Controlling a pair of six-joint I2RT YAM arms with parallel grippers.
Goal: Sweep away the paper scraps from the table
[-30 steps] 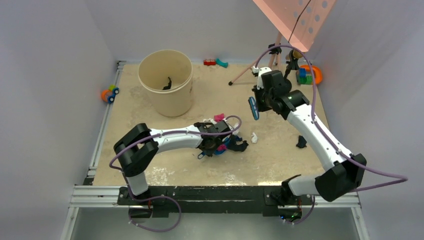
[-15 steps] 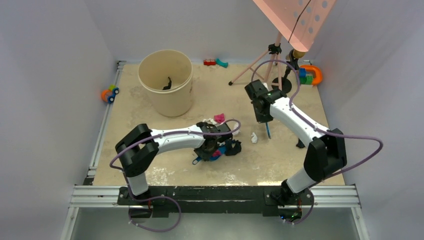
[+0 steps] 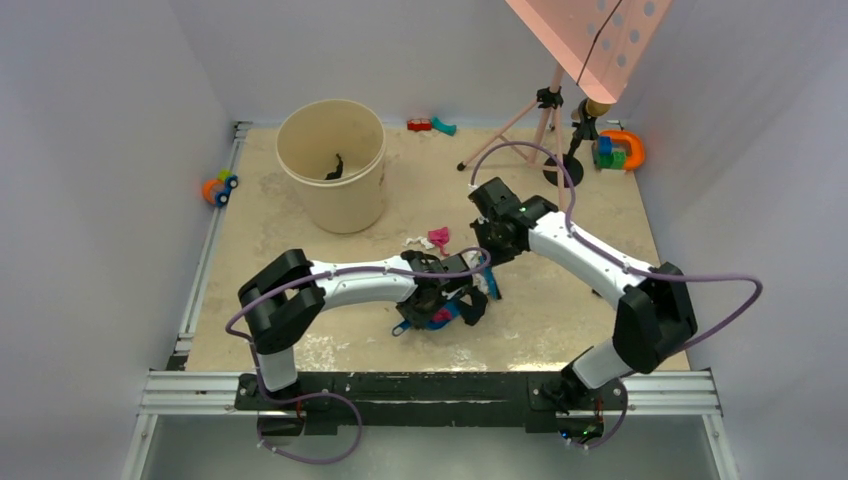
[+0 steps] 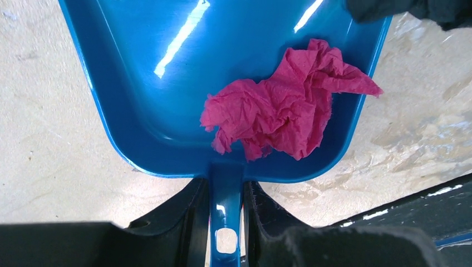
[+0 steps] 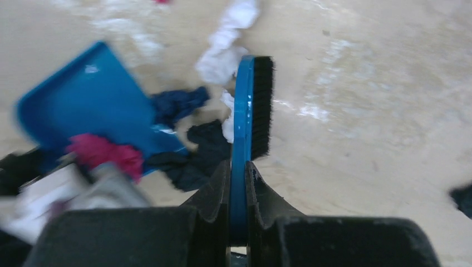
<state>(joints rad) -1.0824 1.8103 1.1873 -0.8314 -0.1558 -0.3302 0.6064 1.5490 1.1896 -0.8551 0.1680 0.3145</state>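
My left gripper (image 4: pixel 225 186) is shut on the handle of a blue dustpan (image 4: pixel 167 83) lying on the table (image 4: pixel 44 139). A crumpled magenta paper scrap (image 4: pixel 284 105) lies in the pan. My right gripper (image 5: pixel 238 167) is shut on the blue hand brush (image 5: pixel 250 105), bristles facing right, just off the pan's mouth. Dark blue (image 5: pixel 178 103), black (image 5: pixel 200 153) and white (image 5: pixel 228 39) scraps lie between brush and dustpan (image 5: pixel 89 94). In the top view the grippers meet mid-table, left (image 3: pixel 437 305) and right (image 3: pixel 490 245). A pink scrap (image 3: pixel 438 237) lies behind them.
A beige bucket (image 3: pixel 333 165) with a black scrap inside stands at the back left. An orange toy car (image 3: pixel 218 187) sits at the left edge, red and teal blocks (image 3: pixel 430 125) at the back, a tripod (image 3: pixel 545 120) and coloured toys (image 3: pixel 615 152) at the back right.
My right arm has swung the brush down and left from the back right to the dustpan's mouth, pushing the white scrap along. The left arm with the dustpan has shifted slightly toward the front.
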